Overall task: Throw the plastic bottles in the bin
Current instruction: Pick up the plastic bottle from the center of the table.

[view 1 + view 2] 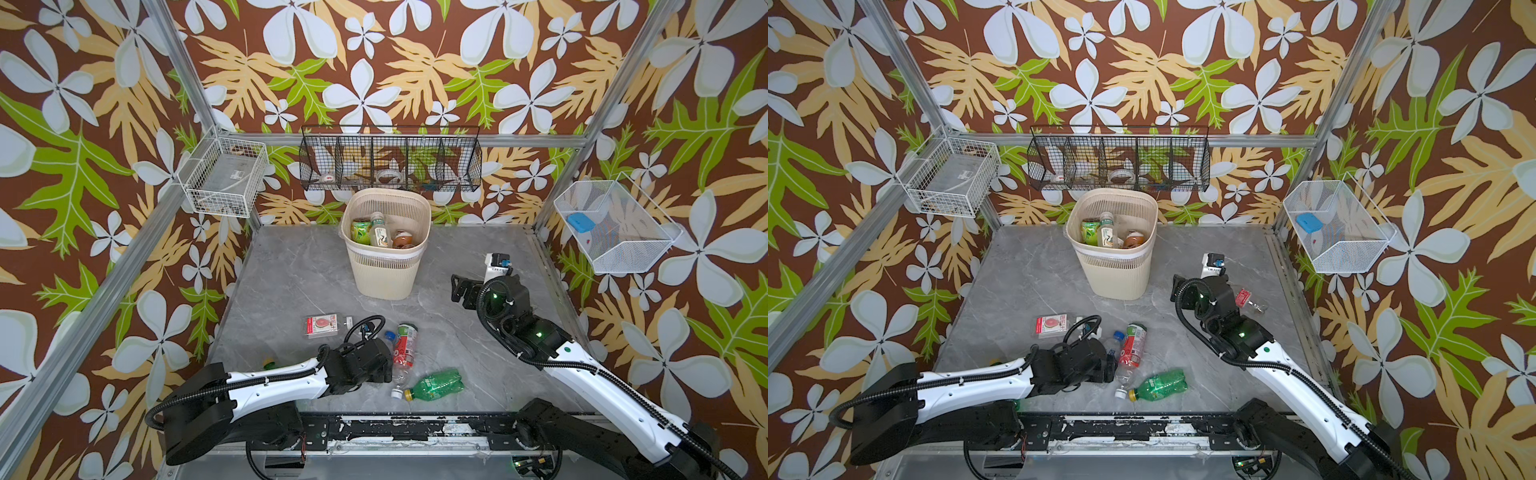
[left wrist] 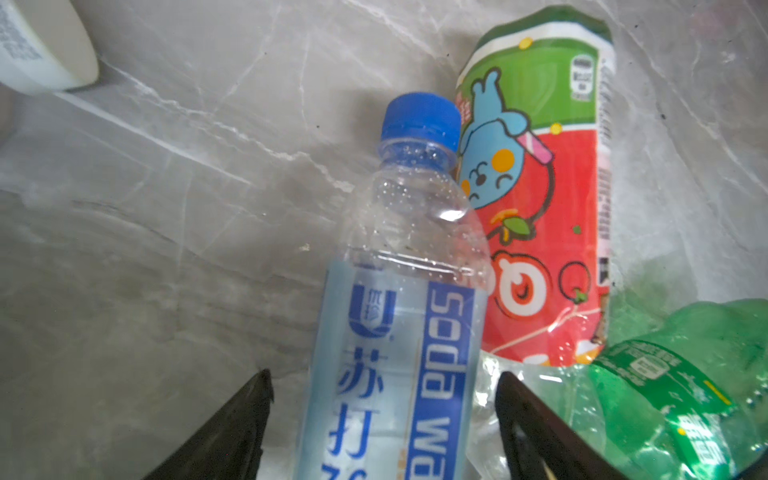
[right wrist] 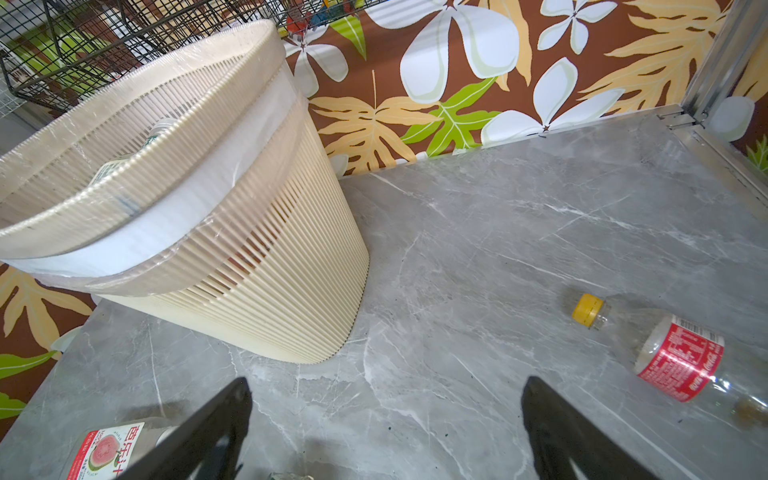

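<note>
- A flat bottle with a guava label [image 1: 322,325] lay on its side on the grey worktop [image 1: 291,282], beyond the left arm's wrist and apart from the left pincer.
- The left pincer [image 2: 382,374] stood open and low over the worktop. Its black fingers [image 2: 249,399] straddled a clear soda-water bottle [image 2: 399,332] with a blue cap. A gap showed on one side of the bottle, and the other finger was just beside it.
- That bottle lay on its side, its cap pointing away from the pincer, touching a bottle with a red and green label [image 2: 540,232] alongside it.
- A crushed green bottle [image 1: 438,383] lay close by, outside the fingers, at the near edge of the worktop.
- The beige bin [image 1: 386,278] stood upright at the back centre, well apart from both pincers. Several bottles [image 1: 378,232] were already inside it.
- The right pincer [image 3: 386,382] was open wide and held nothing, with only bare worktop between its fingers. The bin stood beyond it to one side.
- A clear bottle with a red label and a yellow cap [image 3: 677,357] lay on its side to the outer side of the right pincer, near it but not touching.
</note>
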Controlling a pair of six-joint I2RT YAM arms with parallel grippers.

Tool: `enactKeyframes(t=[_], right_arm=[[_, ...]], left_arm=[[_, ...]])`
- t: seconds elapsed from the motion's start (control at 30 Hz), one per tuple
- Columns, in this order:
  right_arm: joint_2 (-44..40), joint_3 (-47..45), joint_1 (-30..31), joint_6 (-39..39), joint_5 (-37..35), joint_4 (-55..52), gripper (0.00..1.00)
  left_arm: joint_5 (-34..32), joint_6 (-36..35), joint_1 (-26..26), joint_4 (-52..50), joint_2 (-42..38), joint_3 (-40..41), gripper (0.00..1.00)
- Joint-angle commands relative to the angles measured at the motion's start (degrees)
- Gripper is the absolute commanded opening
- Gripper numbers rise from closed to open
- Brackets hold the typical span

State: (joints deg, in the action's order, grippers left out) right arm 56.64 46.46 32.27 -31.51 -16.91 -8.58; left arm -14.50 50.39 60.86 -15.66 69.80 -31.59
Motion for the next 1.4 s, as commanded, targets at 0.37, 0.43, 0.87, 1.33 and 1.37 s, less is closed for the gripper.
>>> enactKeyframes(t=[0.37,0.43,0.87,1.33,1.37], right_arm=[[-0.39,-0.4,-0.03,-0.61,-0.84,0.3,1.0],[-0.39,-0.4,-0.09,-0.58,-0.92,0.27,1.0],[0.04,-0.5,-0.06,-0.77,-0.41,1.11,1.0],[0.93,-0.07,-0.1,-0.67,0.17,1.71,1.0],[1.01,-0.09,-0.1,-0.7,0.24,1.77,1.0]], left_arm=[[-2.55,-0.9,-0.02,0.2,7.51,-2.68,0.72],[-2.6,-0.8,-0.11,0.12,7.81,-2.77,0.68],[-11.46,-2.18,-1.08,0.46,-4.79,-2.42,0.46],[-14.59,-5.43,-6.61,11.62,-26.9,3.72,0.46],[-15.09,-5.92,-6.69,11.2,-27.52,3.29,0.46]])
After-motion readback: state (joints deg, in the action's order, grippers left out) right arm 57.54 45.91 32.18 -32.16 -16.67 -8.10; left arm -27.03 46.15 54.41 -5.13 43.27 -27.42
